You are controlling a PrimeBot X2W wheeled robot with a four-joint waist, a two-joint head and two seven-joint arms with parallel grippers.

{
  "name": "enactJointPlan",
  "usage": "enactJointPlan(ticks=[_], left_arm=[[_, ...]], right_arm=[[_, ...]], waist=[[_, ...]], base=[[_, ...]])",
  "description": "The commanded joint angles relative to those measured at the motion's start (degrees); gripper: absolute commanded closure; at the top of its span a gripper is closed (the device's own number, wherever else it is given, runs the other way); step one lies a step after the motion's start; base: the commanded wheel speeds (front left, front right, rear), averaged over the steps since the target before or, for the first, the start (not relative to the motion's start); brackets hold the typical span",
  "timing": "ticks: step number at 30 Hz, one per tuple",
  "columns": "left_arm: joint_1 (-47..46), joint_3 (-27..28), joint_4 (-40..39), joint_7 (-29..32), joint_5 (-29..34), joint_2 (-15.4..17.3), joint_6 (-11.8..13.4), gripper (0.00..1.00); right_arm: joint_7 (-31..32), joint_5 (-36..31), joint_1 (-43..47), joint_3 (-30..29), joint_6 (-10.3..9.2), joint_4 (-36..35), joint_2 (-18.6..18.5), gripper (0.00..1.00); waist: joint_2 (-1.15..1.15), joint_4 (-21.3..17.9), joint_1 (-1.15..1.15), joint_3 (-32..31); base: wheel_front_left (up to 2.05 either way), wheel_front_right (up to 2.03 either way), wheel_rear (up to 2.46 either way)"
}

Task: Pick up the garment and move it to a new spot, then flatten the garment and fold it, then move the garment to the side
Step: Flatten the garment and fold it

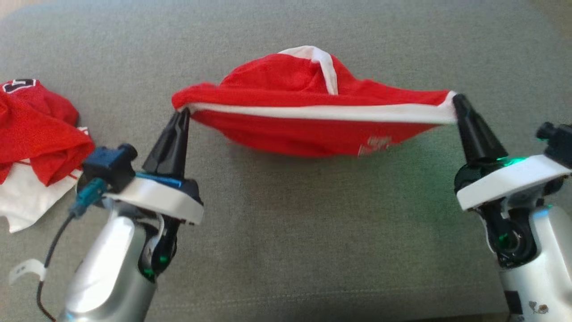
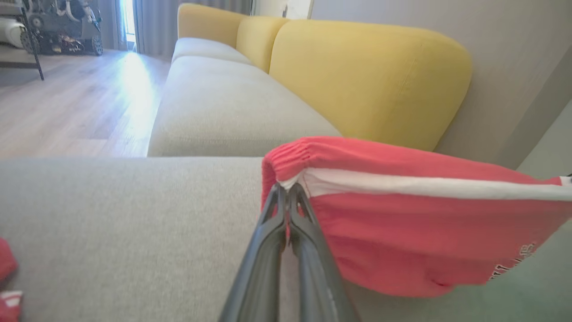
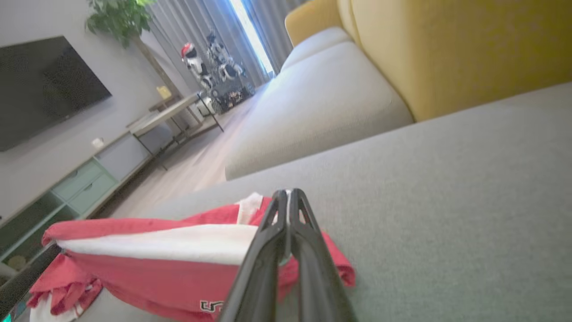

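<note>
**Item 1. Left claw** (image 1: 183, 112). Nearest us, at the lower left of the head view. Its fingers are pressed fully together and pinch one end of the garment's white band. The left wrist view shows the cloth bunched right at the tips.

**Item 2. Right claw** (image 1: 456, 99). At the lower right, equally close to us. It is clamped tight on the opposite end of the same white band.

**Item 3. Garment** (image 1: 308, 80). Red, with a white band, a white stripe on top and a small printed mark. It is strung between the two claws, with the band drawn nearly straight and the belly sagging towards the grey sofa cushion (image 1: 286, 250). The shadow beneath suggests it is lifted, but we cannot tell whether the lowest fold touches. We judge the hold at both far ends is meant to keep one edge taut, so the cloth lays out spread rather than crumpled.

**Item 4. Grey sofa cushion.** A broad surface directly under the load. We take it for the intended laying spot. Flattening and folding are not yet done.

**Item 5. Second red-and-white garment** (image 1: 35, 125). Crumpled at the far left, well apart from the held one and touched by neither claw.

**Item 6. Yellow backrest** (image 2: 366, 76). Behind the cushions in the wrist views.
</note>
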Motion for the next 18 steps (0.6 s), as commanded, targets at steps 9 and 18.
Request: enactJointPlan(ticks=[9,18], left_arm=[[-9.70,2.96,-8.26,1.99,2.16,4.16,0.69,1.00],[-21.55,3.11,-12.23,5.54,2.95,5.18,-0.74,1.00]], right_arm=[[-7.87,-2.25,-6.33,-3.64,0.21,-6.86,2.75,1.00],[-5.77,-5.93,-15.86,-5.93,0.21,-11.07,4.00,1.00]], waist=[[0.00,-0.74,0.00,-3.31],[0.00,-0.94,0.00,-4.18]], base=[[0.00,0.00,0.00],[0.00,0.00,0.00]])
